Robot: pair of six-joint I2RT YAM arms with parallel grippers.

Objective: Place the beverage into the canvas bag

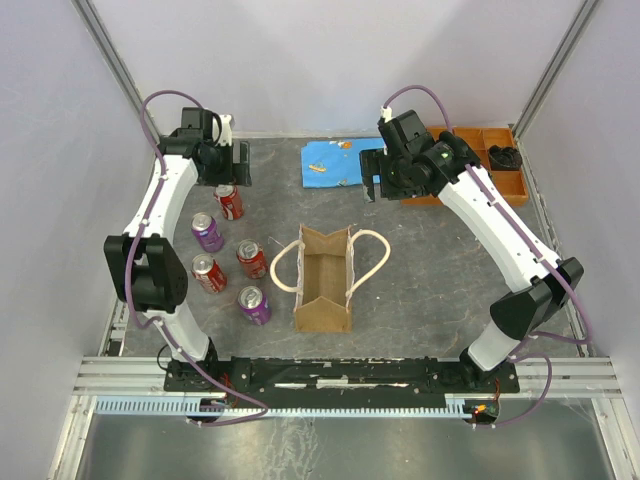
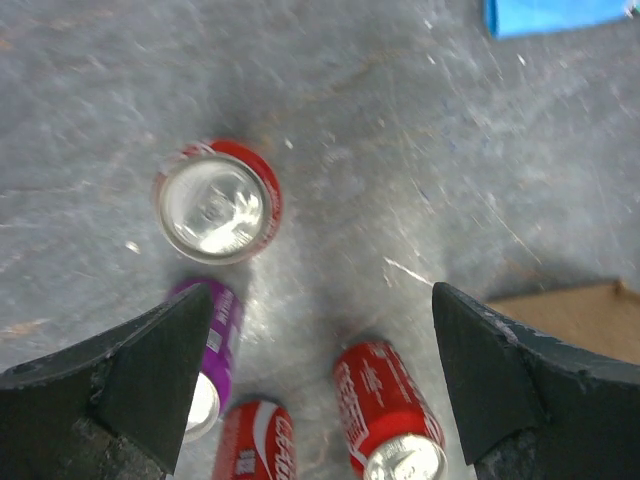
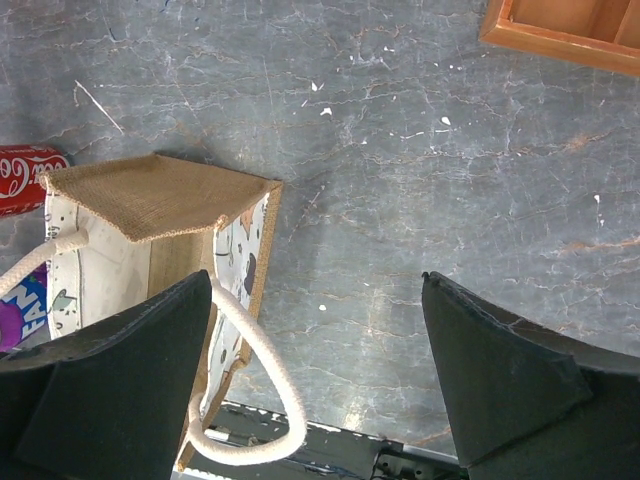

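The canvas bag (image 1: 322,312) is a boxy tote of coarse tan burlap with two thick cream rope handles (image 1: 283,266) drooping outward on either side. It stands upright and open-mouthed in the middle of the bench (image 1: 430,260), between the two arms.

The beverages are five slim metal cans clustered on the bench just left of the bag, all outside it. The far red can (image 1: 229,201) is at the back. Nearer are a purple can (image 1: 207,231), a middle red can (image 1: 251,258) and a left red can (image 1: 208,273). A second purple can (image 1: 254,305) is nearest the front.

The left jaws hang released and wide above the far red can, grasping nothing. The right jaws are likewise spread and empty over bare bench beyond the bag's far end.

The left wrist view shows that can's round silver lid, slightly blurred. The right wrist view alone shows a white printed panel with dark marks on the bag's side. Only the top view takes in all five cans together.

The bench is grey, mottled and scratched. At the back lie a blue cloth (image 1: 335,163) and an orange compartment tray (image 1: 478,135) holding a small black object (image 1: 503,157).
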